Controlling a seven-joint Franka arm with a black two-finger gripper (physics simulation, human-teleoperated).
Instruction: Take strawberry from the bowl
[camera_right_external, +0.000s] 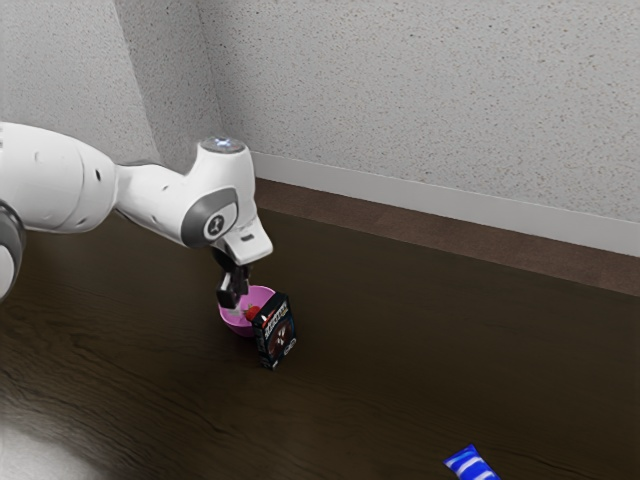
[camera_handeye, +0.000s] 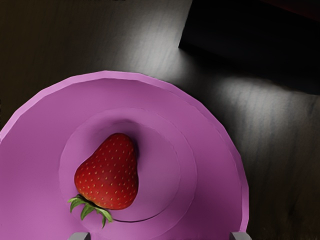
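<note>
Under gripper (camera_right_external: 233, 295), wide open, empty: strawberry (camera_handeye: 110, 172), whole in wrist vw.; bowl (camera_handeye: 217, 165), part-hid by blk. box (camera_right_external: 277, 332), ext. vw.; blue pkt. (camera_right_external: 469, 463) well apart.

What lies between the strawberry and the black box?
In the wrist view, the wall and rim of the pink bowl, then a strip of table, lie between the strawberry and the box.

No text readable, even on box (camera_right_external: 276, 332)
</note>
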